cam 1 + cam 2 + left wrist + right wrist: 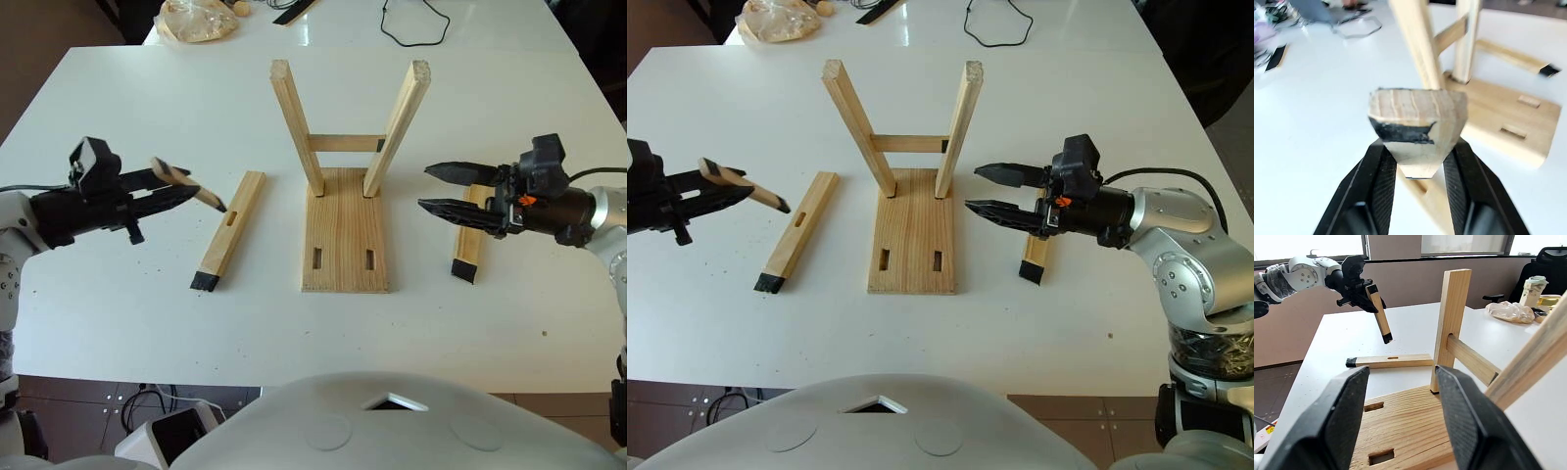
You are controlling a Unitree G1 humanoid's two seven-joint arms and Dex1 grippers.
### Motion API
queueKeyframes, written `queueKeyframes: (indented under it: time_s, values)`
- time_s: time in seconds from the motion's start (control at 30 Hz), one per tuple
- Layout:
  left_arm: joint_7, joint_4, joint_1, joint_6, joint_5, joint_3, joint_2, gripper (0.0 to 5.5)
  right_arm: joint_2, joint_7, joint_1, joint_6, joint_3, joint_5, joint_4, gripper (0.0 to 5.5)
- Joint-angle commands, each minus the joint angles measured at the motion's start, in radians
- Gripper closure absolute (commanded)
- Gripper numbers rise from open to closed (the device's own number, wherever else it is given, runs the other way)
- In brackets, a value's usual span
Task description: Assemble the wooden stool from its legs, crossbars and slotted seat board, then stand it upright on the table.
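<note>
Holding a crossbar (pixel 208 197) tight between its fingers, your left pincer (pixel 184 194) hangs in the air well to the left of the seat board (pixel 343 235). Your right pincer (pixel 429 187) is wide open with nothing in it, just to the right of the seat board.

The seat board lies flat on the tabletop (pixel 118 294). Two standing legs (pixel 297 122) stick up from its far end, and a fitted crossbar (pixel 345 143) joins them. The two empty slots (pixel 318 258) at its near end wait for legs. The left loose leg (pixel 232 227) lies flat just left of the seat board, with its hole facing up. The right loose leg (pixel 468 250) lies flat just right of the seat board, under your open pincer.

The stool looks about half built. I think the step now is the second pair of legs. Next, you likely need to line the held crossbar's end up with the hole in the left loose leg and push it in straight. Keep it level, or it may jam.
</note>
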Motion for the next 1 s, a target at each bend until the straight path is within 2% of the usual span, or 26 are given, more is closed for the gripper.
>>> queueKeyframes:
  time_s: [0.03, 0.23, 0.57, 0.8, 0.9, 1.0]
  values:
    - [-0.036, 0.059, 0.048, -0.080, 0.081, -0.019, -0.009, 4.19, -0.008, -0.002, 0.010, -0.023, 0.000, -0.031, 0.003, 3.02]
    - [-0.049, 0.005, 0.117, -0.118, 0.110, -0.057, -0.065, 4.19, -0.003, -0.011, 0.007, -0.046, 0.037, -0.096, 0.023, 3.02]
    - [-0.060, -0.179, 0.178, -0.013, 0.026, -0.040, -0.069, 4.19, -0.002, -0.015, 0.017, -0.050, 0.038, -0.093, 0.011, 3.02]
    - [-0.034, -0.222, 0.055, 0.077, -0.022, -0.005, -0.028, 4.19, -0.004, -0.014, 0.019, -0.063, 0.046, -0.116, 0.020, 3.02]
    - [0.012, -0.185, -0.032, 0.072, 0.021, -0.052, -0.047, 4.19, -0.003, -0.009, 0.014, -0.070, 0.062, -0.131, 0.028, 3.02]
    - [0.067, -0.111, -0.138, 0.035, 0.074, -0.133, -0.119, 4.19, 0.002, -0.001, 0.022, -0.074, 0.063, -0.131, 0.030, 3.02]
